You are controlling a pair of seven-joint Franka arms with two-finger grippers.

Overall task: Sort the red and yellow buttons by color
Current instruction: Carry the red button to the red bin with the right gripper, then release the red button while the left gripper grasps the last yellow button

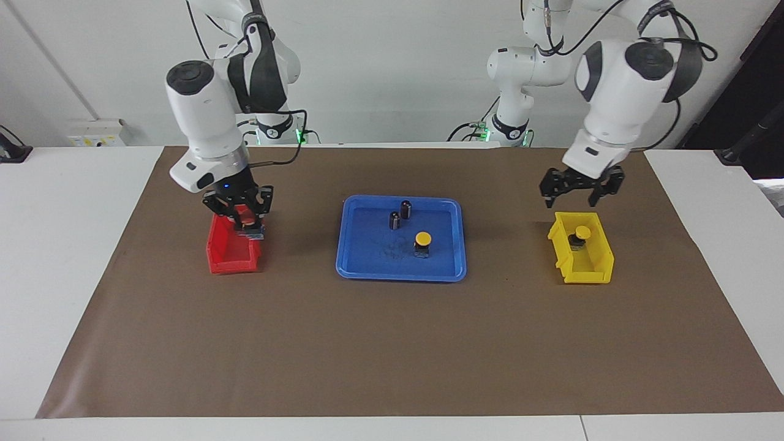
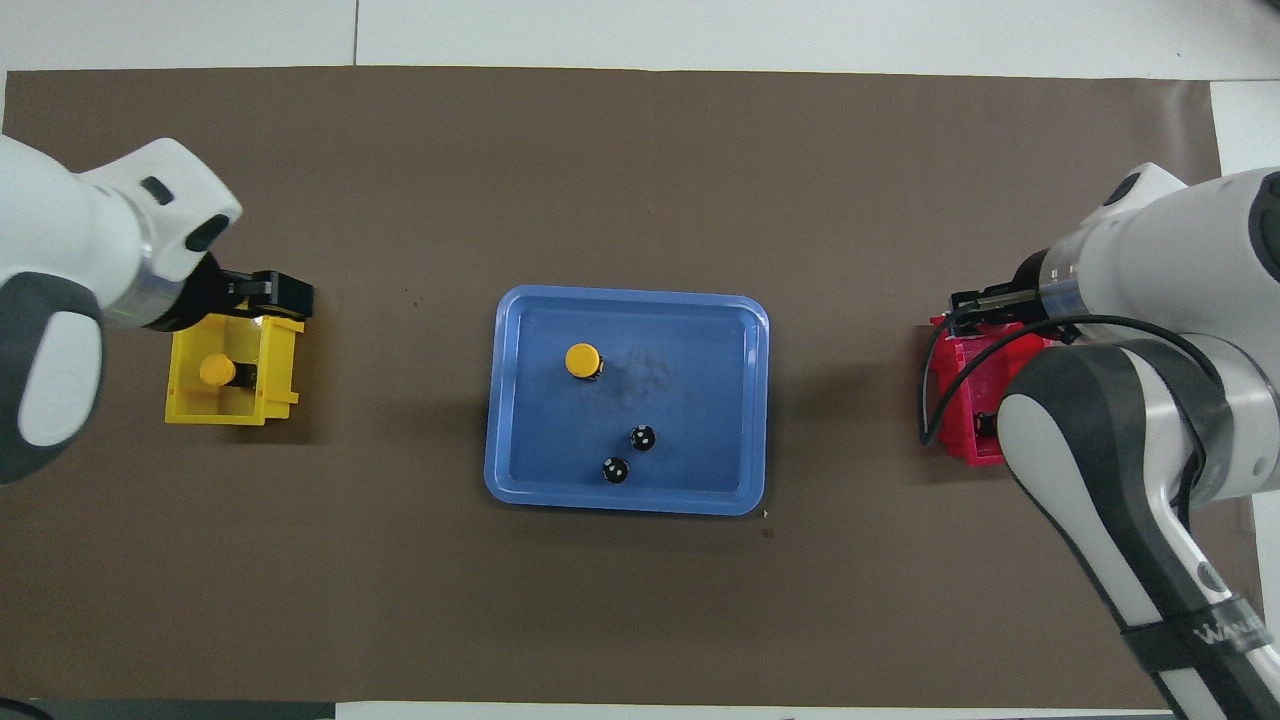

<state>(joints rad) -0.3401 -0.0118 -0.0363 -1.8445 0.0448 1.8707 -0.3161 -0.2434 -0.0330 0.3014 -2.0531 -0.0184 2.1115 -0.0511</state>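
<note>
Beside the blue tray [image 1: 401,269], toward the right arm's end, the right gripper [image 1: 242,218] is held above the red bin [image 1: 233,254], apparently delivering a red button, its finger state not discernible, while the left gripper [image 1: 580,191] hangs open-fingered over the yellow bin [image 1: 582,257], one yellow button [image 1: 422,243] remaining on the tray.

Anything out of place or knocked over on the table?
Nothing stands out. One yellow button and two dark cylinders stand upright in the blue tray; another yellow button sits in the yellow bin. Both bins sit square.
</note>
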